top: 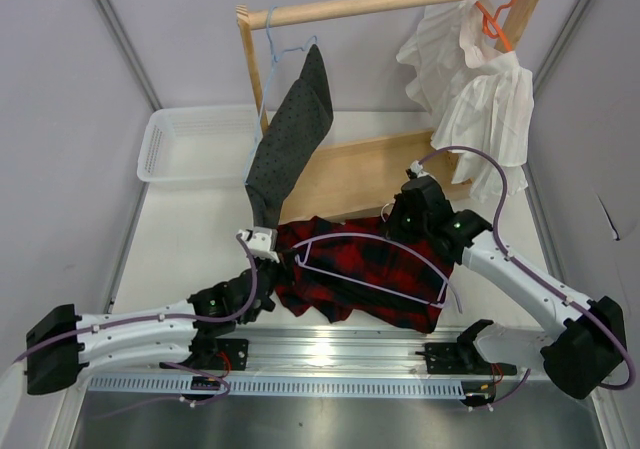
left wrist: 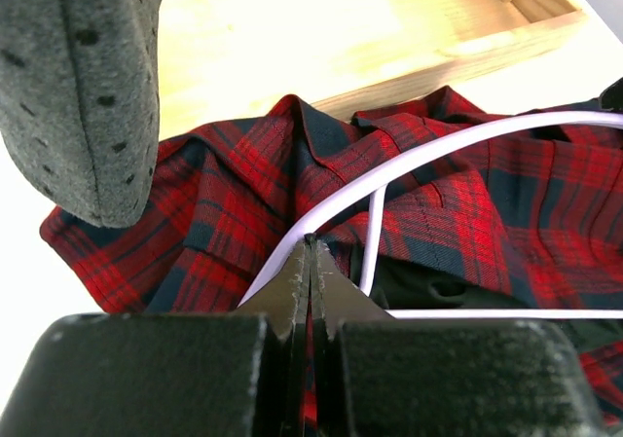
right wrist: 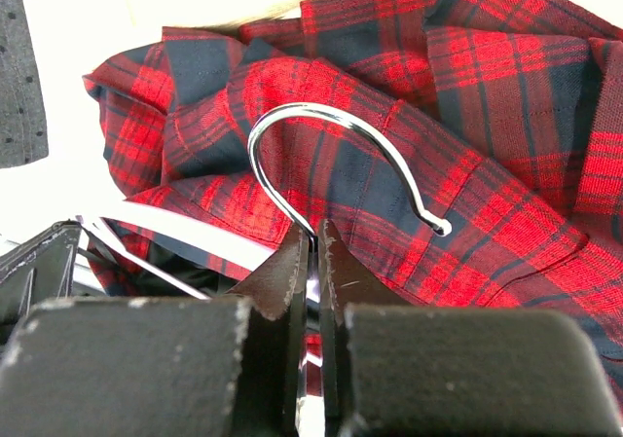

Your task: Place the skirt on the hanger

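Note:
The red-and-navy plaid skirt [top: 365,279] lies crumpled on the table in front of the wooden rack base. The pale lilac hanger [top: 375,274] lies across it. My left gripper [top: 281,267] is at the skirt's left edge. In the left wrist view its jaws [left wrist: 311,238] are shut on the hanger's arm, with plaid skirt fabric [left wrist: 224,203] beneath it. My right gripper [top: 402,231] is at the skirt's far right. In the right wrist view [right wrist: 313,229] it is shut on the stem of the hanger's silver hook [right wrist: 292,116], above the skirt [right wrist: 487,116].
A wooden rack with a rail [top: 390,4] and a flat base [top: 370,169] stands behind the skirt. A dark grey speckled garment [top: 290,134] hangs on a light blue hanger [top: 275,44]. A white ruffled garment [top: 480,89] hangs on an orange hanger [top: 497,14]. A white basket [top: 190,144] sits far left.

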`<state>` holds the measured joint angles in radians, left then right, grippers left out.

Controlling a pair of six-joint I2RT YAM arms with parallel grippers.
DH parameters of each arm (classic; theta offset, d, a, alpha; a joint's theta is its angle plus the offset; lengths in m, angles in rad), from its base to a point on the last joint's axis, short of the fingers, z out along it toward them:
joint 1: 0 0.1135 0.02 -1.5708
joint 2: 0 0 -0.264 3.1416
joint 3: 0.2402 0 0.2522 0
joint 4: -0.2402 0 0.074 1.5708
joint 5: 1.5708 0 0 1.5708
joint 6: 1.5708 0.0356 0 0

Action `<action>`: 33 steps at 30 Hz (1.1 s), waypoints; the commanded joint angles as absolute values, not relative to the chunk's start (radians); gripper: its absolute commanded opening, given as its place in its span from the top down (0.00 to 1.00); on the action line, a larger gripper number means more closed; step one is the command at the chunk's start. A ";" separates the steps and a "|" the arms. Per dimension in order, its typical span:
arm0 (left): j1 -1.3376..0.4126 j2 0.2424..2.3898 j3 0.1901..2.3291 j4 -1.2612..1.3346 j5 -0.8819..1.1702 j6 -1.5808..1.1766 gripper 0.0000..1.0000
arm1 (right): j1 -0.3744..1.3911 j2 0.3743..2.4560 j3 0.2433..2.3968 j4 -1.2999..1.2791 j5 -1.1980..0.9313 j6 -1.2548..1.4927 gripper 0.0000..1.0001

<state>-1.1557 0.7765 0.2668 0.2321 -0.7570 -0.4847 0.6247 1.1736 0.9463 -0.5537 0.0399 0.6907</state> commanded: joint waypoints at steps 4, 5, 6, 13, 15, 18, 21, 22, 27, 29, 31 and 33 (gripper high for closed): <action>-1.147 0.816 0.287 0.318 -0.813 -0.414 1.00 | 0.620 1.173 0.985 -0.569 0.011 0.696 1.00; -1.147 0.813 0.284 0.314 -0.811 -0.422 1.00 | 0.614 1.173 0.985 -0.574 0.017 0.695 1.00; -1.147 0.807 0.273 0.313 -0.811 -0.429 1.00 | 0.606 1.172 0.982 -0.575 0.018 0.695 1.00; -1.147 0.759 0.216 0.268 -0.861 -0.491 1.00 | 0.580 1.172 0.988 -0.560 -0.018 0.689 1.00; -1.147 0.756 0.203 0.308 -0.859 -0.454 1.00 | 0.580 1.181 0.991 -0.555 -0.038 0.681 1.00; -1.147 0.765 0.163 0.409 -0.848 -0.402 1.00 | 0.578 1.195 1.003 -0.565 -0.066 0.681 1.00; -1.149 0.785 0.112 0.527 -0.859 -0.350 1.00 | 0.577 1.198 1.008 -0.575 -0.086 0.678 1.00; -1.147 0.796 0.104 0.588 -0.861 -0.324 1.00 | 0.575 1.200 1.009 -0.575 -0.093 0.678 1.00; -1.149 0.850 0.069 0.747 -0.879 -0.241 1.00 | 0.566 1.227 1.015 -0.569 -0.179 0.696 1.00; -1.150 0.870 0.058 0.811 -0.877 -0.215 1.00 | 0.565 1.249 1.028 -0.581 -0.222 0.704 1.00; -1.154 0.888 0.055 0.837 -0.891 -0.209 1.00 | 0.564 1.264 1.029 -0.578 -0.239 0.715 1.00; -1.155 0.913 0.052 0.882 -0.890 -0.192 1.00 | 0.565 1.266 1.026 -0.572 -0.250 0.722 1.00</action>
